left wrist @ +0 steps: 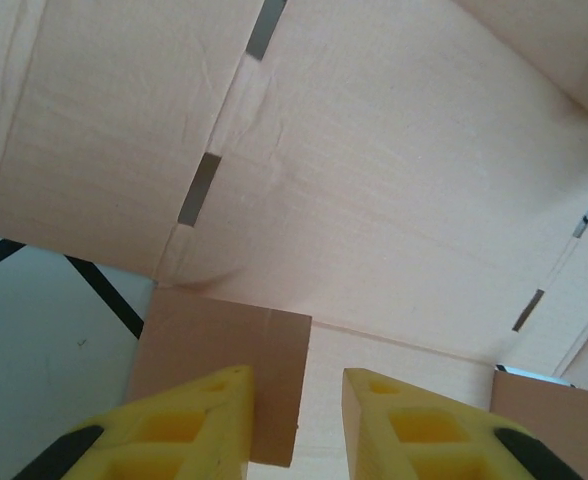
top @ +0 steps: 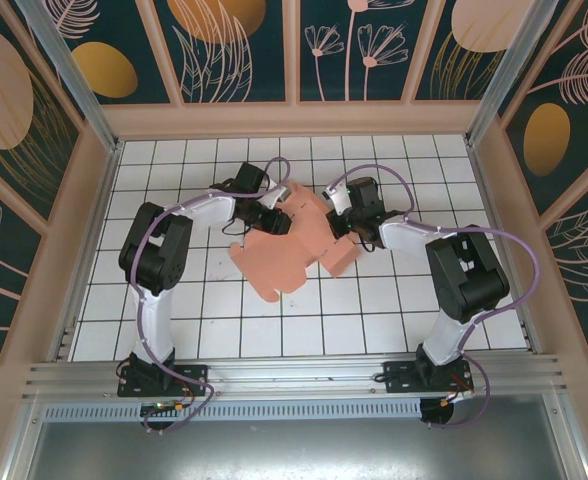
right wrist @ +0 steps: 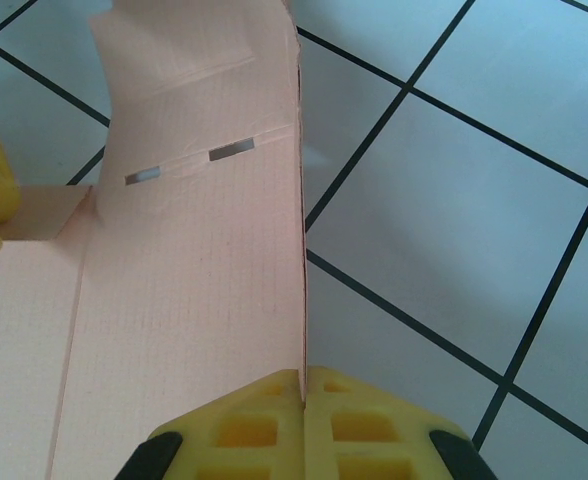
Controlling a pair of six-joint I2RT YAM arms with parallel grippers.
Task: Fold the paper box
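Note:
The paper box point(top: 292, 246) is a salmon-pink die-cut blank lying partly unfolded on the white tiled table between the two arms. My right gripper point(top: 342, 222) is shut on a raised side panel point(right wrist: 224, 230) of the blank, the card's edge pinched between its yellow fingers point(right wrist: 274, 420). My left gripper point(top: 272, 214) is open over the middle of the blank. A small square flap point(left wrist: 229, 370) stands between its yellow fingers point(left wrist: 204, 420), close to the left one, in front of a large slotted panel point(left wrist: 374, 180).
The white tiled floor point(top: 374, 320) stretches around the blank. Wooden walls point(top: 294, 120) with dark floral panels enclose the back and sides. An aluminium rail point(top: 294, 375) runs along the near edge where the arm bases stand.

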